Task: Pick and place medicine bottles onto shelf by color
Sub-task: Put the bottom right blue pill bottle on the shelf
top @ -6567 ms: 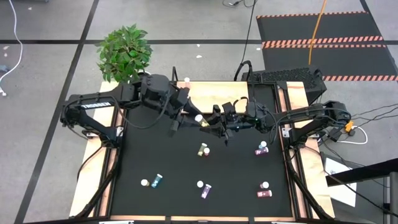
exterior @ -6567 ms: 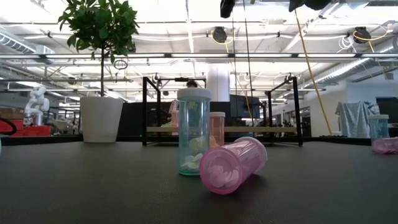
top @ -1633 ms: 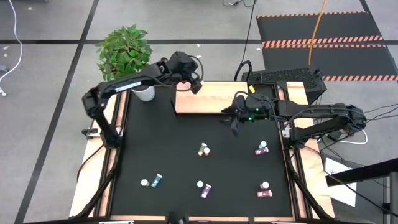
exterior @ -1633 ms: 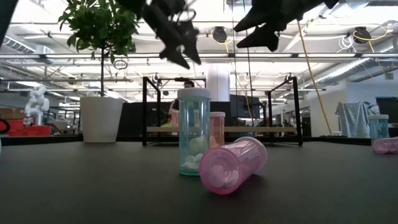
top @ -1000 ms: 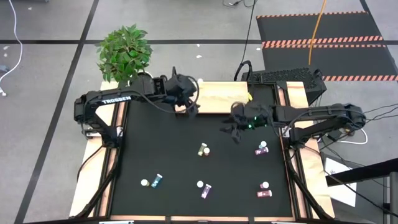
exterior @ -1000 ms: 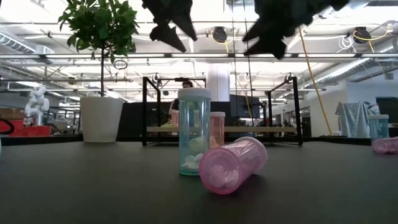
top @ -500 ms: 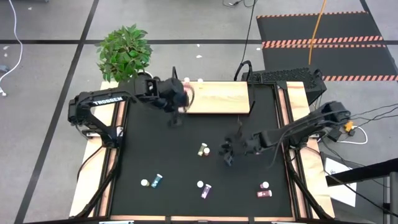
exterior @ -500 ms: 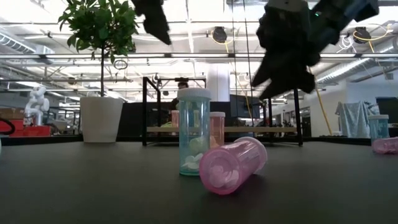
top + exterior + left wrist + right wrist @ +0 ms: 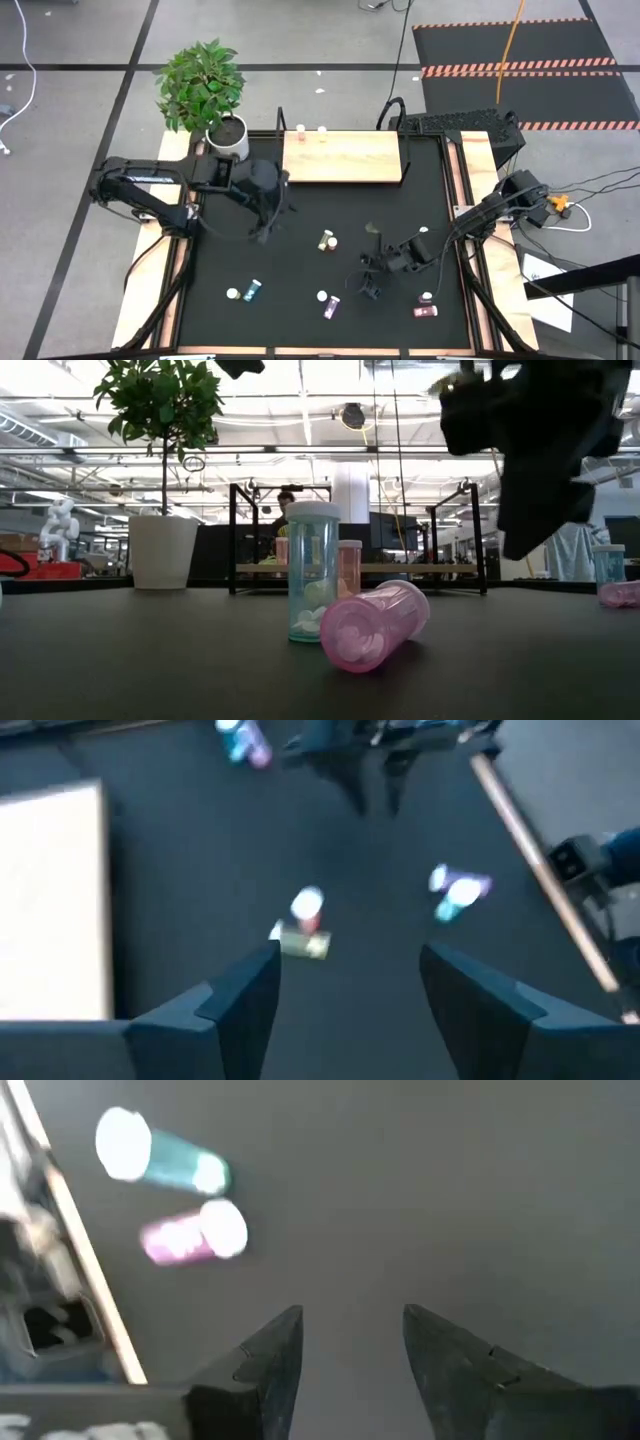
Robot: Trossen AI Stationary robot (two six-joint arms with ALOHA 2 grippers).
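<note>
Several small white-capped medicine bottles lie on the black mat: a yellow one (image 9: 326, 240), a teal one (image 9: 252, 289), a purple one (image 9: 328, 303) and a pink one (image 9: 425, 311). Two more stand at the far edge of the tan shelf (image 9: 342, 157). My left gripper (image 9: 265, 228) hangs open over the mat, left of the yellow bottle (image 9: 305, 942), which lies ahead of its fingers. My right gripper (image 9: 366, 288) hovers open above the mat near the purple bottle. A teal bottle (image 9: 160, 1155) and a pink bottle (image 9: 190, 1235) show in its wrist view.
A potted plant (image 9: 205, 90) stands at the far left corner beside the shelf. Wooden rails (image 9: 478, 300) run along the mat's sides. In the low view an upright teal bottle (image 9: 312, 570) and a lying pink one (image 9: 375, 625) stand in front of the shelf.
My left gripper has drawn back from the shelf toward the table's near edge and a little left, rolling as it went. My right gripper has swung from near the shelf toward the near edge and come down, rolling too. One bottle has moved from between my grippers onto the shelf.
</note>
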